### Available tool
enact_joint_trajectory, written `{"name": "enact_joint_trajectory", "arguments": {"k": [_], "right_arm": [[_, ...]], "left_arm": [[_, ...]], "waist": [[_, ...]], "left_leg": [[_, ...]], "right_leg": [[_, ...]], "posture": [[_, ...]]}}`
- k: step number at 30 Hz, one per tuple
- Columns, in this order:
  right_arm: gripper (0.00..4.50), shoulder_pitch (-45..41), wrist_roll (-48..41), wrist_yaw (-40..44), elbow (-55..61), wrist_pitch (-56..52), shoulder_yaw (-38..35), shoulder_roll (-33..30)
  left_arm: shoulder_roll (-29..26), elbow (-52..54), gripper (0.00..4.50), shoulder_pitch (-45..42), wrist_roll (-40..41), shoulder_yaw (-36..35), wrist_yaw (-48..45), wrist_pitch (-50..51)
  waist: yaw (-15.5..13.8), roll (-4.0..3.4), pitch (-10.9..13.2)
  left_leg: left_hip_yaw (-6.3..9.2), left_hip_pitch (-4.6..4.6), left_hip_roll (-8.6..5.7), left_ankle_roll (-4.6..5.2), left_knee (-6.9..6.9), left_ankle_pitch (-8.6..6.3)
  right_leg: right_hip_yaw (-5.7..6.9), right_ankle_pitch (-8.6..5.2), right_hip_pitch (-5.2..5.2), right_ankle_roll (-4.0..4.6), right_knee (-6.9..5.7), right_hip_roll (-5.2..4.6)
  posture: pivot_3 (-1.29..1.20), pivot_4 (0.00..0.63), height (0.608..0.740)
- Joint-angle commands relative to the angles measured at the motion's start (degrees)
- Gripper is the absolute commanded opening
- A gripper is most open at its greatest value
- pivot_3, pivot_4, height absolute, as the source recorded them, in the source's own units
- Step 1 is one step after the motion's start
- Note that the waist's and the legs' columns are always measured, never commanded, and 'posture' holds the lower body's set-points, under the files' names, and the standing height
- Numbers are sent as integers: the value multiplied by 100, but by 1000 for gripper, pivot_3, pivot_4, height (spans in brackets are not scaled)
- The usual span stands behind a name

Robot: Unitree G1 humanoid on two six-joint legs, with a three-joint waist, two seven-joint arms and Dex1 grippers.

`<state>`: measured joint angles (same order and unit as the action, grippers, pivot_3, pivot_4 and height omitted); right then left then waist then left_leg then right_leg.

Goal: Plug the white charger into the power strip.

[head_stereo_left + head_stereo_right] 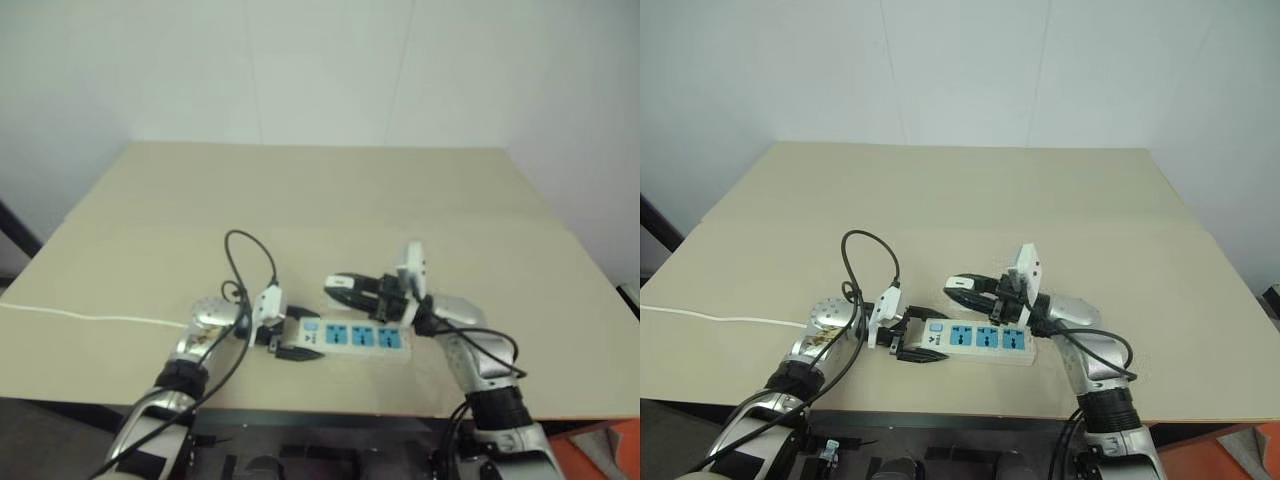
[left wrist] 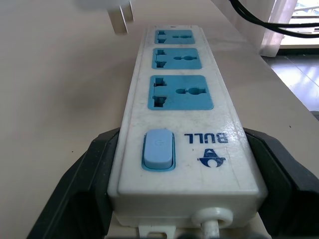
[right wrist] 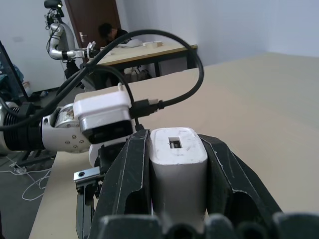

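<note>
Two grippers are working over the beige table (image 1: 1060, 200). From the head views, the left gripper (image 1: 915, 345) is clasping the switch end of the power strip (image 1: 980, 339), which is lying flat near the table's front edge. Its wrist view is showing the black fingers (image 2: 87, 174) spread wide against the strip's sides. The right gripper (image 3: 174, 164) is pinching the white charger (image 3: 177, 164) tightly, held just above the strip; that wrist view is revealing the charger's port.
</note>
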<state>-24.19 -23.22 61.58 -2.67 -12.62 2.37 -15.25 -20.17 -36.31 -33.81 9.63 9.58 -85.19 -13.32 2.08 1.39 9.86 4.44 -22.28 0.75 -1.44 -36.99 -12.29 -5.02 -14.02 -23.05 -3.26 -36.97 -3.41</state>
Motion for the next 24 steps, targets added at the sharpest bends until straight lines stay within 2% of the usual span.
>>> {"name": "enact_joint_trajectory", "arguments": {"k": [1, 11, 24], "right_arm": [[1152, 5, 79, 165, -66, 515, 106, -30], [1152, 28, 183, 278, -515, 966, 273, -85], [1152, 55, 157, 374, -543, 1008, 429, -106]], "left_arm": [[-29, -1, 3280, 157, -113, 207, -30, 134], [-72, 115, 3280, 227, -84, 186, 0, 212], [-129, 226, 3280, 278, -67, 205, 4, 297]], "waist": [[7, 0, 0], [22, 0, 0], [37, 0, 0]], "left_leg": [[0, 0, 0, 0, 0, 0], [0, 1, 1, 0, 0, 0], [0, 2, 2, 0, 1, 0]], "right_leg": [[0, 0, 0, 0, 0, 0], [0, -1, 0, -1, -1, 1], [0, -1, 0, -1, -1, 2]], "posture": [[0, 150, 740], [0, 150, 740], [0, 150, 740]]}}
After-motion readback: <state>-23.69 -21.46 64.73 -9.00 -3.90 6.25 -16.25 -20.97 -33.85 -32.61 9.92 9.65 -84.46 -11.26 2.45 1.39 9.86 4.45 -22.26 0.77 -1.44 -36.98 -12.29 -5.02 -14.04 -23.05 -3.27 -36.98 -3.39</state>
